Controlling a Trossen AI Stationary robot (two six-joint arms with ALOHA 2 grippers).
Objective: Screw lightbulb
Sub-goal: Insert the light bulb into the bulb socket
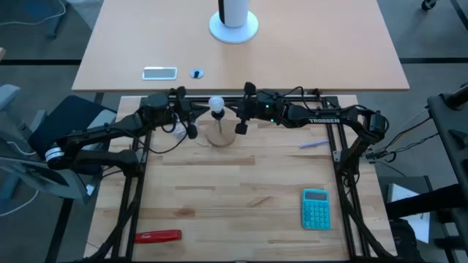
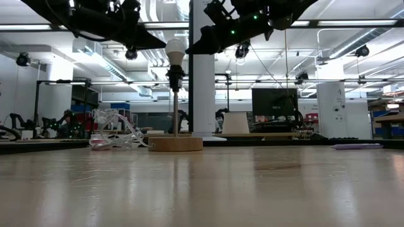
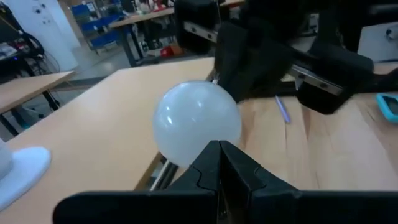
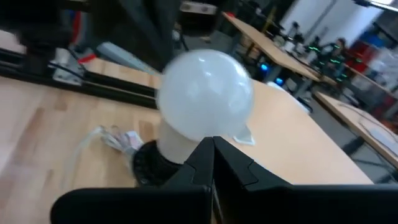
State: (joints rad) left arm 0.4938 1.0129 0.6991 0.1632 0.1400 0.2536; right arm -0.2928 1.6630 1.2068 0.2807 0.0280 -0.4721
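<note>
A: Where it sits on the stand, the lightbulb (image 2: 175, 48) has its long axis vertical, round end up, narrow end down in the black socket (image 2: 175, 74) atop a thin rod on the round wooden base (image 2: 175, 144). Position: near the middle of the table's (image 1: 241, 212) far edge.

B: Appearance?

A: White, matte, globe-shaped (image 3: 197, 122), with a paler collar (image 4: 180, 144) above the socket.

B: Grippers?

A: Left gripper (image 1: 191, 132) just beside the bulb on its left, fingers (image 3: 219, 163) pressed together, holding nothing. Right gripper (image 1: 240, 128) just beside it on the other side, fingers (image 4: 212, 160) likewise closed and empty.

B: Surroundings?

A: Clear crumpled wrapper (image 2: 113, 133) beside the base. Teal calculator (image 1: 316, 208) toward the near right corner, red tool (image 1: 158, 236) near the near left corner, pen (image 1: 313, 145) toward the right edge.
</note>
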